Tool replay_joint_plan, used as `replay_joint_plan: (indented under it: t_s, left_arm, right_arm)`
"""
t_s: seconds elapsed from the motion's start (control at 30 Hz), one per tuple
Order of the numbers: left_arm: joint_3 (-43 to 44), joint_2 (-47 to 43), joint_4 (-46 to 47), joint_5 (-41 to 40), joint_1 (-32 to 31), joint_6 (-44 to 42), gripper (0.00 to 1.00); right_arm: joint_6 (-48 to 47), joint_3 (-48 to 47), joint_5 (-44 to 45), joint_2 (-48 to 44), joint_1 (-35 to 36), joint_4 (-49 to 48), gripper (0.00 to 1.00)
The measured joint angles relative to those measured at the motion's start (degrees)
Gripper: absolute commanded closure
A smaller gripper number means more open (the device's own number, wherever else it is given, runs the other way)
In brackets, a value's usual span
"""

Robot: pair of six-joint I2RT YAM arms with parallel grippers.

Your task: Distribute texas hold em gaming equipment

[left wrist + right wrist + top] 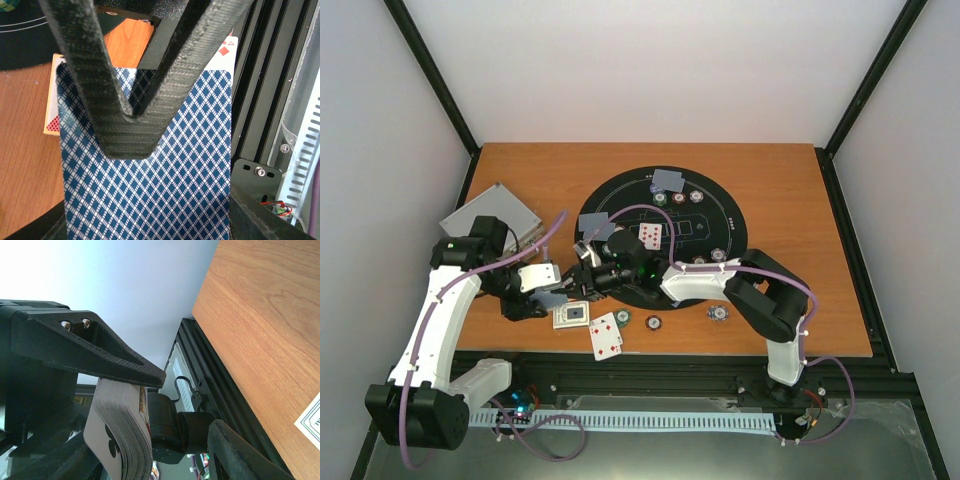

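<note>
My left gripper [550, 297] [131, 134] is shut on a thick deck of cards with a blue diamond back, just off the mat's left edge. My right gripper [583, 282] [189, 404] meets it there, closing on the same deck, whose bottom card shows a black club. Under the left gripper lie a card box [571, 316] [51, 120] and face-up red cards [606, 336]. Poker chips [623, 318] sit near the front edge. More chips [678, 197] and cards [668, 180] [650, 235] lie on the black mat [620, 200].
A silver case [490, 214] lies at the table's left, behind the left arm. Two more chips [652, 322] [718, 313] rest on the wood near the front edge. The black frame rail [255, 100] runs just beyond that edge.
</note>
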State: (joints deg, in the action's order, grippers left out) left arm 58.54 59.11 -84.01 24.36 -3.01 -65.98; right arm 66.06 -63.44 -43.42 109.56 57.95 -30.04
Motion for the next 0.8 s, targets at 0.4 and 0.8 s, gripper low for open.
replay_joint_plan:
  t_s: [0.4, 0.8]
  left_arm:
    - [0.0, 0.0, 0.15, 0.09, 0.0, 0.0, 0.99]
    - [0.0, 0.0, 0.04, 0.28, 0.0, 0.0, 0.99]
  right_arm:
    - [-0.46, 1.38, -0.52, -1.53, -0.96, 0.09, 0.66]
    - [-0.46, 3.78, 0.5, -5.51, -1.73, 0.68, 0.97]
